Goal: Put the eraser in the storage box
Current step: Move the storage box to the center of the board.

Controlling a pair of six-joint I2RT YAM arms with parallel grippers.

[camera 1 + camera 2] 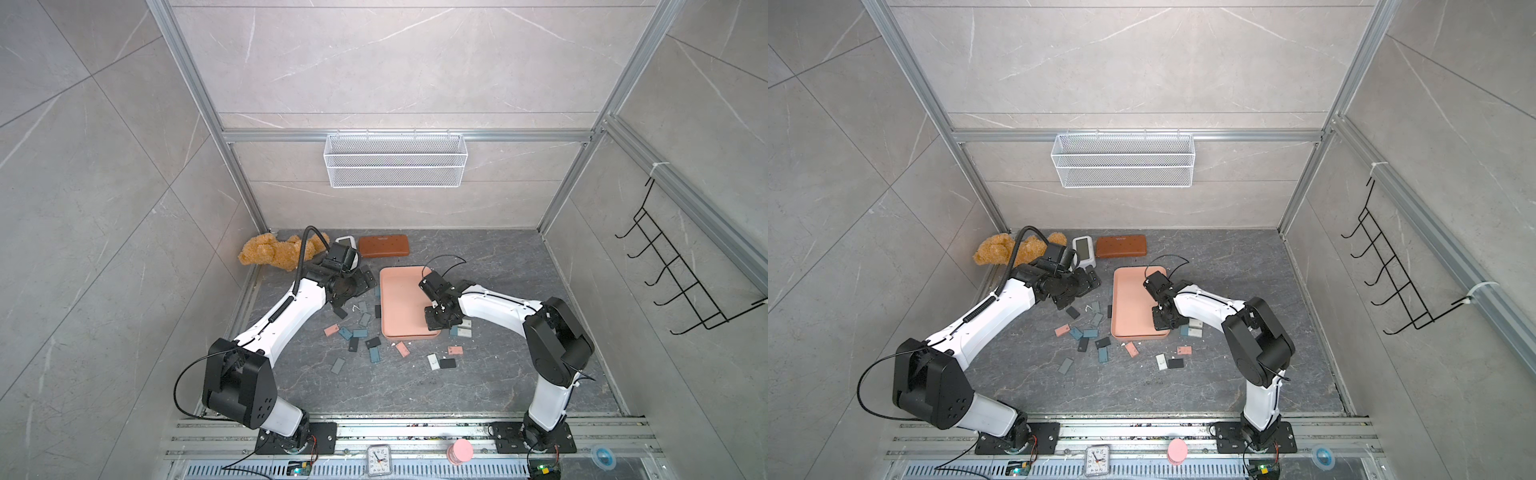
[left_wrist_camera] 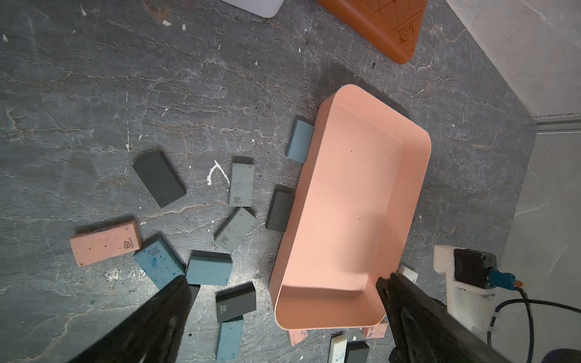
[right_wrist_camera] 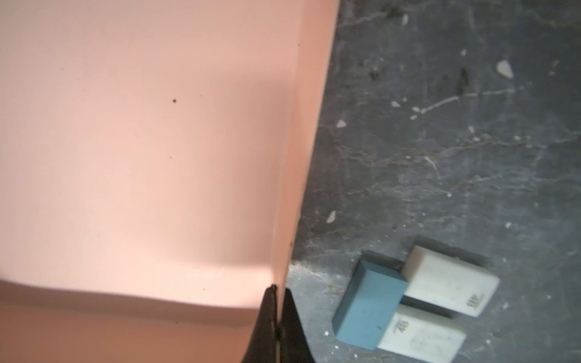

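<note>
Right gripper (image 3: pixel 276 290) tight on storage box (image 3: pixel 309 125) rim, erasers (image 3: pixel 371 309) just beside.

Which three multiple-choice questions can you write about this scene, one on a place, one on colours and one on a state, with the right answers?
1. Where does the brown case lie, relative to the storage box?
A. inside it
B. beyond its far end
C. under it

2. Which colours have the three erasers beside the right gripper?
A. all pink
B. two black, one pink
C. one blue, two white

3. In which state is the left gripper?
A. open
B. shut on an eraser
C. shut on the box

Answers: 1 B, both top views show it past the box; 2 C, the right wrist view shows them close up; 3 A, its fingers stand wide apart with nothing gripped between them.
</note>
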